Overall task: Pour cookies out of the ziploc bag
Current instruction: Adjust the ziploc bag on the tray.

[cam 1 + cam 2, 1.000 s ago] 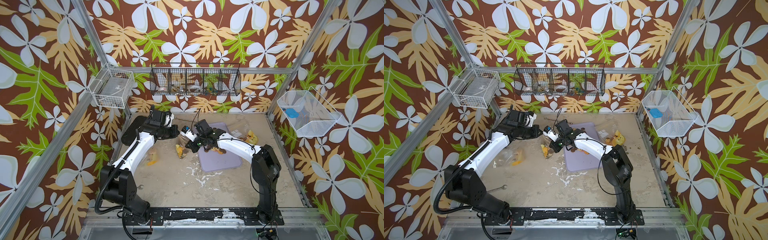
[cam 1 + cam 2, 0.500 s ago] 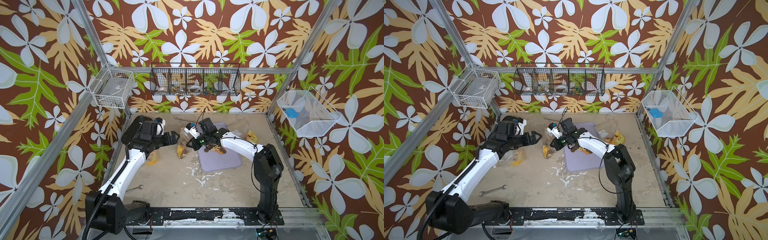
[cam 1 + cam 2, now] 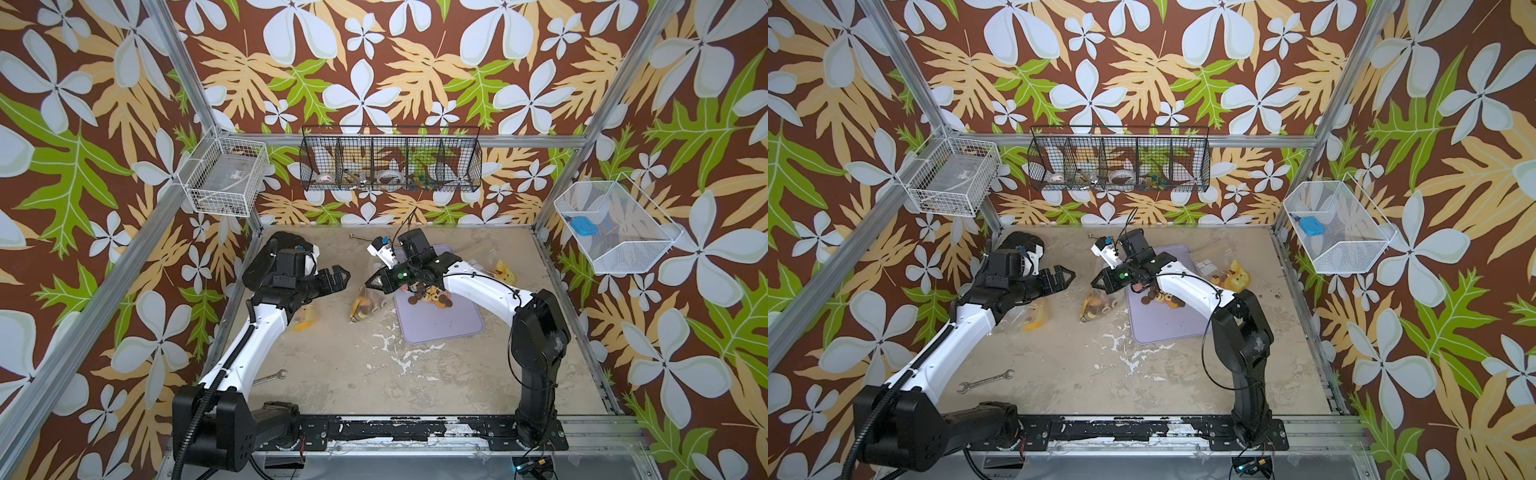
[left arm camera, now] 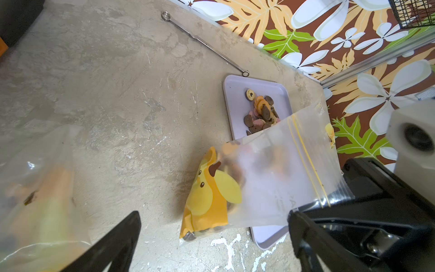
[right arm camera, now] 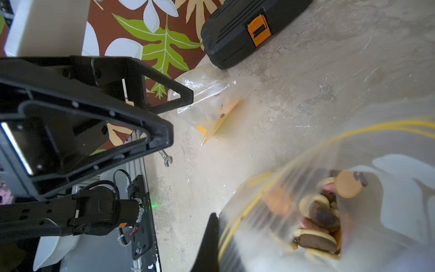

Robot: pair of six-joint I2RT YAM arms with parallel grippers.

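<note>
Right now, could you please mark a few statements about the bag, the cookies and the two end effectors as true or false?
1. The left end effector is open and holds nothing. True.
2. The right end effector is open, clear of the ziploc bag. False: it is shut on the bag's zip end.
3. Some cookies lie on the lavender tray. True.
4. The ziploc bag is empty. False: the right wrist view shows cookies inside it.
5. The wrench lies on the tray. False: it lies on the table, near the left arm's base.
</note>
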